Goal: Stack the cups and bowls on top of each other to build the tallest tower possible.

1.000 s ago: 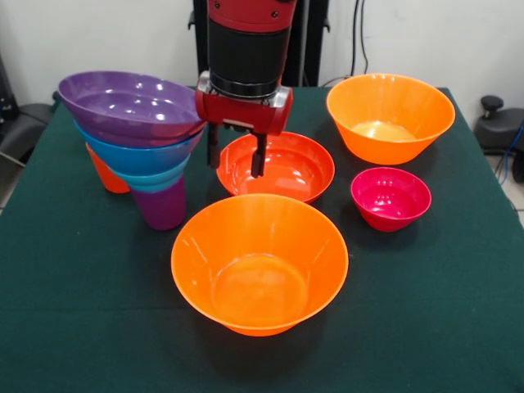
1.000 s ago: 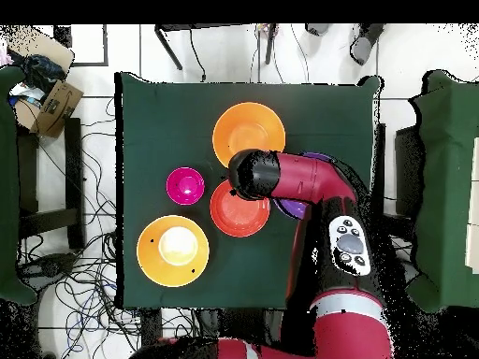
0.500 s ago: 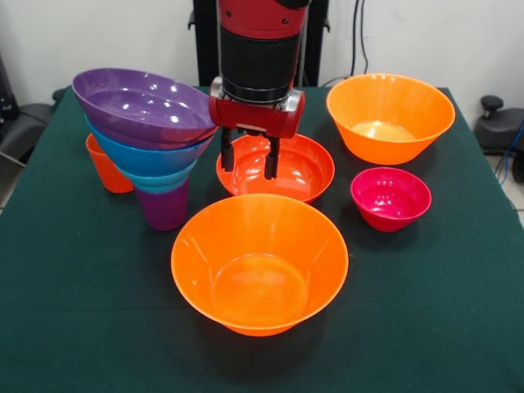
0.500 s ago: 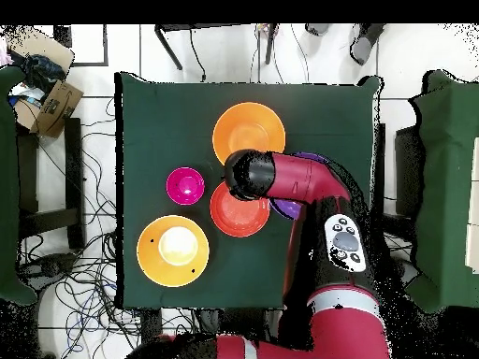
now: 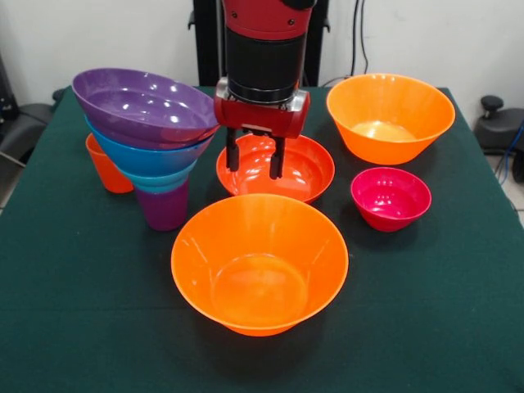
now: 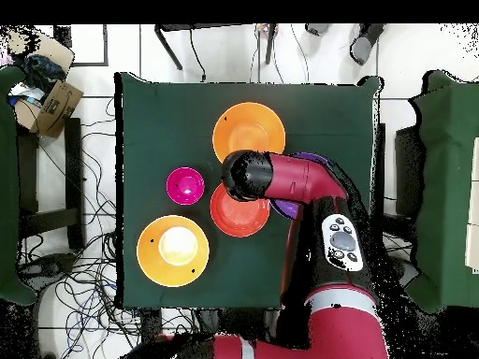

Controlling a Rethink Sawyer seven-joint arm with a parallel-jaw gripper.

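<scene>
- Purple, blue and teal glossy plastic bowls sit nested on an upright purple plastic tumbler at one side of the green cloth surface (image 5: 82, 327); that tower (image 5: 151, 143) leans a little, with the wide purple bowl (image 5: 141, 106) tilted on top.
- Just behind the tower stands a small orange plastic tumbler (image 5: 105, 168), half hidden by it.
- I judge the step in hand to be picking the next piece: my hand (image 5: 255, 155) hangs over the shallow red-orange plastic bowl (image 5: 282, 168), just beside the tower's rim.
- From the front view its two dark fingers (image 5: 277, 157) point straight down, parted by a modest gap with nothing between them; the tips look to be above the bowl's inside, and I can't tell whether they touch it.
- The overhead view hides the hand under the red arm (image 6: 299, 178), so it settles nothing.
- Loose on the surface: a large orange plastic bowl nearest the front camera (image 5: 259, 262), a second large orange bowl at the far side (image 5: 390, 115), and a small magenta plastic bowl (image 5: 390, 197) between them.
- My reading is that a large orange bowl suits the tower top best, being the widest left.
- Next I would need one finger inside a rim and one outside, then a level lift, keeping clear of the leaning purple bowl, which a knock could topple.
</scene>
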